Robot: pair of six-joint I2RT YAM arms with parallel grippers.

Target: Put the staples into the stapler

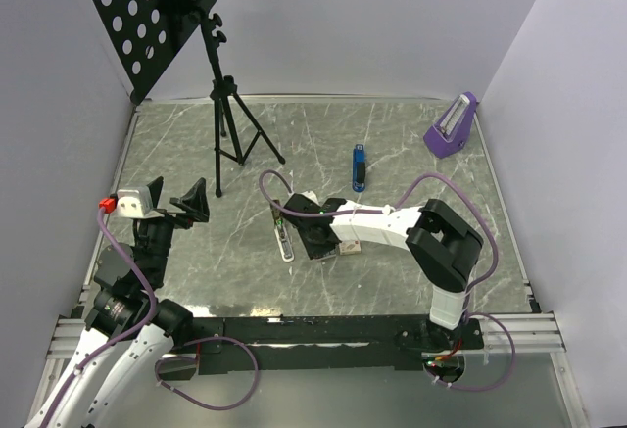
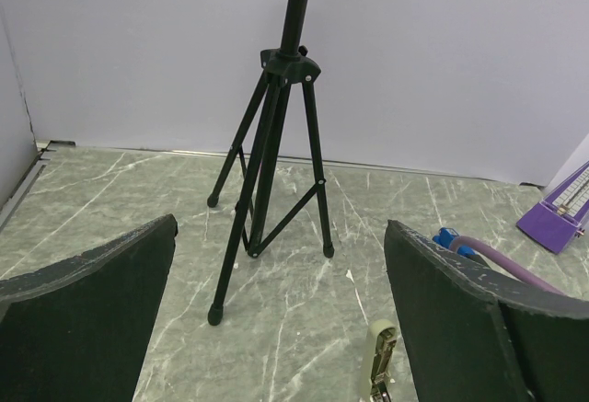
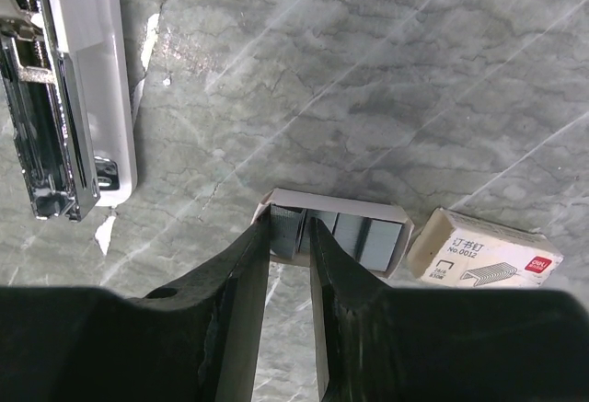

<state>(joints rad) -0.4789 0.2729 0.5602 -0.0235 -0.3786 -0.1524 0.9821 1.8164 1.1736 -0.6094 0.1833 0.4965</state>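
Note:
The stapler [image 3: 64,98] lies opened out flat, its chrome channel facing up, at the upper left of the right wrist view; from above it is a pale strip [image 1: 283,237]. A small white tray [image 3: 368,207] holds several grey blocks of staples [image 3: 368,238]. My right gripper [image 3: 290,229] points down with its fingers part open around the leftmost block in that tray. The pale cardboard box [image 3: 485,258] with red print lies just right of the tray. My left gripper [image 2: 281,227] hovers wide open and holds nothing, well left of the stapler [image 2: 381,361].
A black tripod music stand [image 1: 225,124] stands at the back left, its legs [image 2: 271,172] right ahead of the left gripper. A blue object [image 1: 359,166] lies mid-table, with a purple device [image 1: 452,126] at the back right. White walls enclose the table.

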